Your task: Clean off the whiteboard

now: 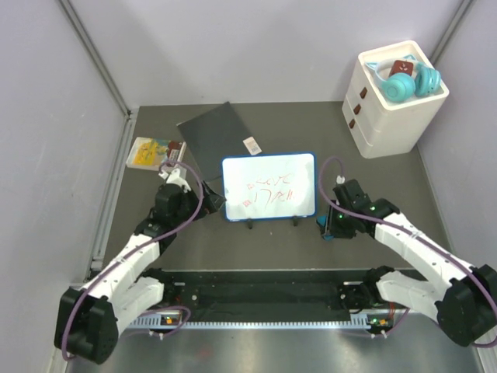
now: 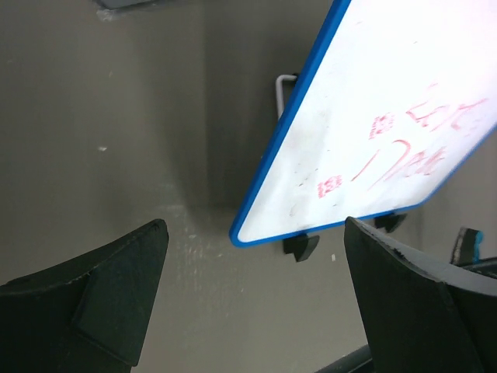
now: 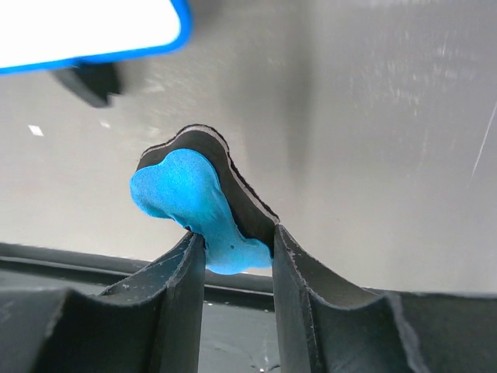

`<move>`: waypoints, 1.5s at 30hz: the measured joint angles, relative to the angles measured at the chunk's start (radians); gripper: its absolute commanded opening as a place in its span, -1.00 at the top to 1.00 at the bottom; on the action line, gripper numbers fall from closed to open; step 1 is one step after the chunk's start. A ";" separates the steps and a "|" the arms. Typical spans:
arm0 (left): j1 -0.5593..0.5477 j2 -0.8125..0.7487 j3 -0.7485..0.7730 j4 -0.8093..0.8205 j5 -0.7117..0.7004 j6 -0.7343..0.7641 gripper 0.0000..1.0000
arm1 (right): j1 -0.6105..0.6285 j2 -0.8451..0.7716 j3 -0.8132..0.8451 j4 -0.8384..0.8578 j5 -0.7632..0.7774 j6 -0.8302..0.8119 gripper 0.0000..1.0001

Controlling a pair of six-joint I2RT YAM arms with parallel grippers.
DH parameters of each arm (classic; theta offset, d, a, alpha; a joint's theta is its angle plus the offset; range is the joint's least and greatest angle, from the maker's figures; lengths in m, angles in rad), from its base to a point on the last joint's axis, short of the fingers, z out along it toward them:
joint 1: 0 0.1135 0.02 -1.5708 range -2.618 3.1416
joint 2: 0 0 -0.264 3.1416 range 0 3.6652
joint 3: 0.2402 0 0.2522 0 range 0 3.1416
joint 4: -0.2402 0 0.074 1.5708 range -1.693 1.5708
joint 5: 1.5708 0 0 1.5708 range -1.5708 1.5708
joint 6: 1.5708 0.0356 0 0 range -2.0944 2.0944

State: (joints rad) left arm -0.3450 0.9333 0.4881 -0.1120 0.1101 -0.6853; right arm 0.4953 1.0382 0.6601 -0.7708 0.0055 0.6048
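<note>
The whiteboard (image 1: 269, 186) has a thin blue frame, black feet and red scribbles, and stands in the middle of the table. It also shows in the left wrist view (image 2: 373, 116), and its corner in the right wrist view (image 3: 85, 31). My left gripper (image 1: 211, 202) is open and empty just left of the board's lower left corner; in its own view (image 2: 256, 295) that corner shows between the jaws. My right gripper (image 1: 324, 225) is shut on a blue and black eraser (image 3: 198, 198), right of the board's lower right corner. The eraser also shows from the top (image 1: 323, 226).
A dark grey flat sheet (image 1: 216, 132) lies behind the board at the left. A yellow packet (image 1: 153, 152) lies at the far left. A white drawer box (image 1: 392, 105) with teal headphones (image 1: 408, 81) on top stands at the back right. Grey walls close in both sides.
</note>
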 measured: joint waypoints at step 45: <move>0.124 0.880 -0.409 1.555 0.495 -0.329 -0.18 | 0.079 0.221 0.190 0.390 0.058 0.013 1.00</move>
State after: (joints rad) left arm -0.2207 1.8130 0.0788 1.4429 0.6052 -1.0142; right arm 0.5739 1.2591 0.8505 -0.3809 0.0639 0.6182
